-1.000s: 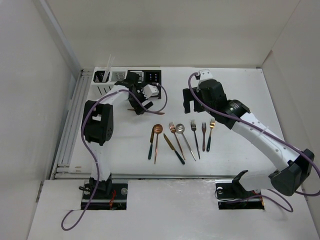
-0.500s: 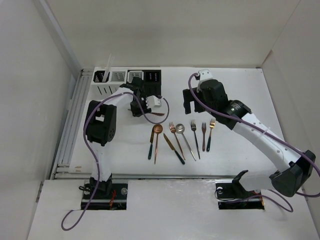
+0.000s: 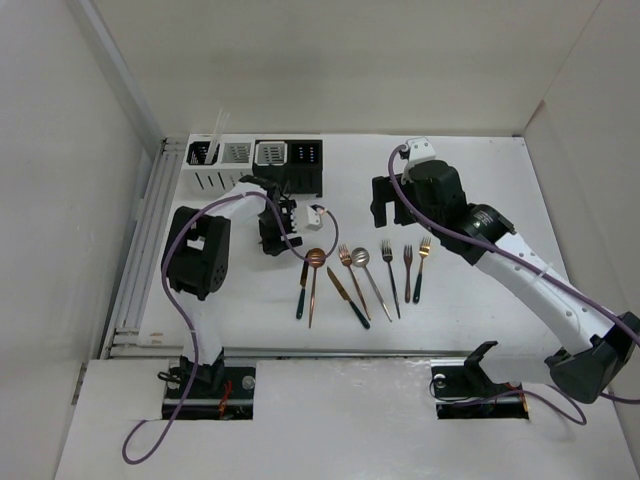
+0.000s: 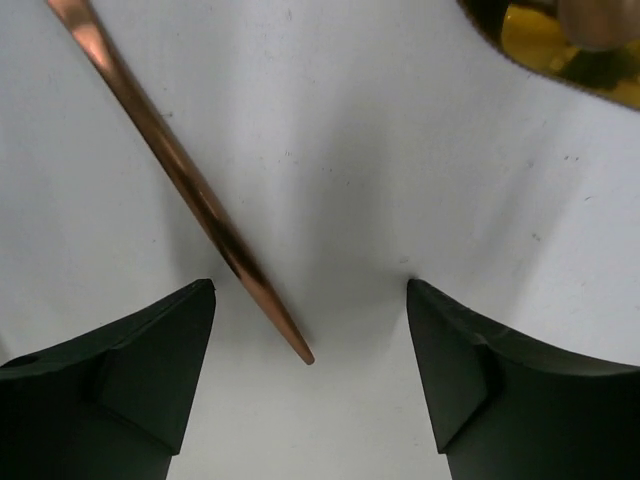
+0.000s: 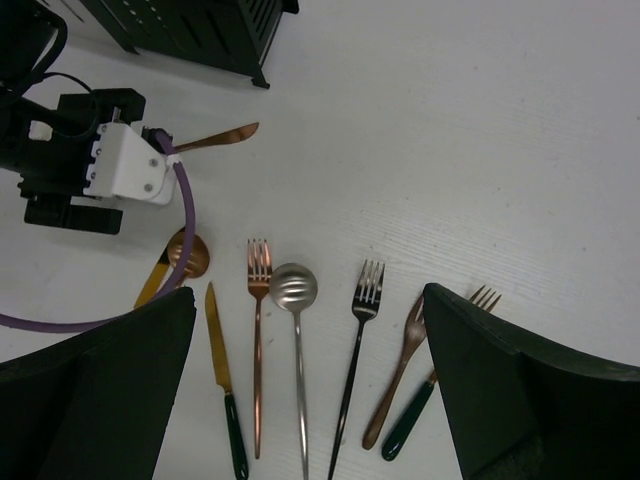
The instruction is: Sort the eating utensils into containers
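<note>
Knife: a copper knife (image 5: pixel 222 136) lies flat on the white table (image 3: pixel 350 160), under our left gripper (image 4: pixel 310 292) and near the caddies (image 3: pixel 215 181).
Left gripper: its fingers are spread apart and hold nothing. The end of a slim copper handle (image 4: pixel 170 165) lies between them.
Right gripper (image 5: pixel 308 292): it is wide apart and empty, hanging over the row of forks, knives and spoons (image 3: pixel 365 280).
Feel: we think the knife is light, hard, thin and slippery.
Where to hold: we would pinch across the handle, near its middle.
Writing: we see none to read.
</note>
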You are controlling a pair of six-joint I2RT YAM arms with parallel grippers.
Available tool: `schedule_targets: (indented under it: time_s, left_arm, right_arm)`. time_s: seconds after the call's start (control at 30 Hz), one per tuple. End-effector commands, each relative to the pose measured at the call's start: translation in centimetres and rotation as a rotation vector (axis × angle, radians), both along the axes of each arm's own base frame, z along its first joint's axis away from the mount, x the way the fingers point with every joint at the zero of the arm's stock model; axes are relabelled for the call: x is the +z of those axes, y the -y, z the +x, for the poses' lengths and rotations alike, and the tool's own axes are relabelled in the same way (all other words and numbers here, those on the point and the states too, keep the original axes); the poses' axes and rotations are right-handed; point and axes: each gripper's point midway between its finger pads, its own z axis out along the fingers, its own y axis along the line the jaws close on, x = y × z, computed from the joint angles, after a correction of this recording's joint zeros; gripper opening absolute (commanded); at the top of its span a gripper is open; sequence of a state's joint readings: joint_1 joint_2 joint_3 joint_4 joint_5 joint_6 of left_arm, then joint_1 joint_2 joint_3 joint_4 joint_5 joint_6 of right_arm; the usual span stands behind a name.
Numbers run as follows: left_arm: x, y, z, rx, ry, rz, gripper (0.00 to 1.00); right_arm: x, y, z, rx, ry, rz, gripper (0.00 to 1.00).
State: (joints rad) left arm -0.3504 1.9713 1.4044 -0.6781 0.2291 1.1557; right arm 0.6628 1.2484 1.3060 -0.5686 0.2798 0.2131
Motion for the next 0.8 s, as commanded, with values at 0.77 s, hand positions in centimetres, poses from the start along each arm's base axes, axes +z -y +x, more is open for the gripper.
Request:
schedule_targets:
  time_s: [0.77]
  left_arm:
    - [-3.1, 1.2, 3.5, 0.268, 0.011, 0.065, 0.54]
  right_arm:
    - [2.0, 1.5, -1.6, -0.025, 0.063, 0.041, 1.0]
